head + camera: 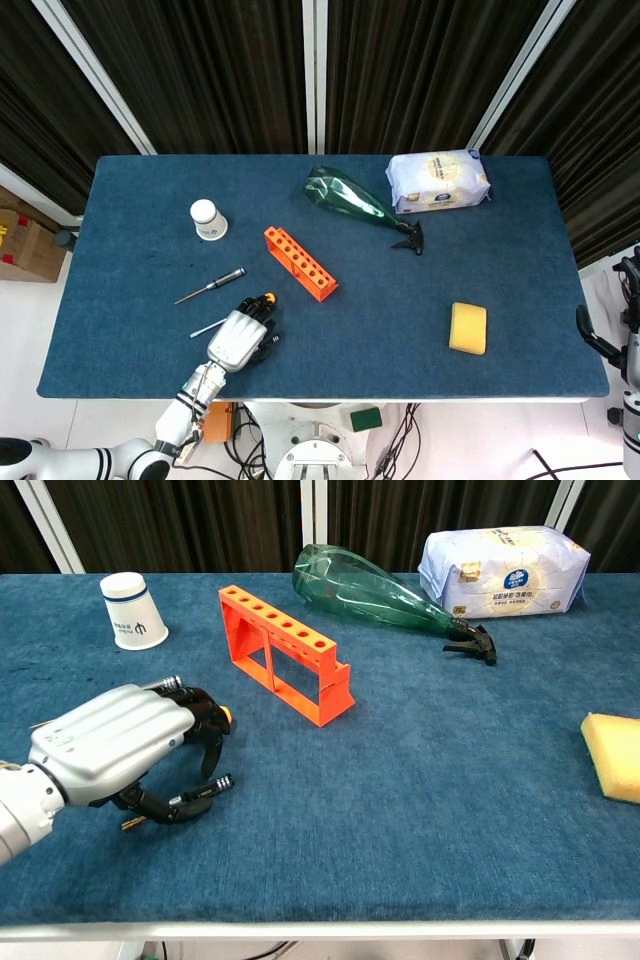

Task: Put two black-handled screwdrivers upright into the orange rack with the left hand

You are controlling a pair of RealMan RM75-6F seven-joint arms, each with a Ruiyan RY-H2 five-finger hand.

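My left hand (238,338) (112,746) rests low over the table's front left. Its fingers curl over a black-handled screwdriver (203,791) lying on the cloth, and the thumb is by another one. The metal shaft (208,327) sticks out to the left of the hand. A small orange piece (227,716) shows at the fingertips. A third black-handled screwdriver (212,285) lies flat just behind the hand. The orange rack (300,263) (284,664) stands empty to the right of the hand, a short way off. Part of my right hand (590,338) shows past the table's right edge.
A white paper cup (208,219) (133,611) stands upside down at the back left. A green bottle (352,201) (371,590) lies on its side behind the rack, beside a white packet (438,181) (504,572). A yellow sponge (468,328) (613,743) lies at the right.
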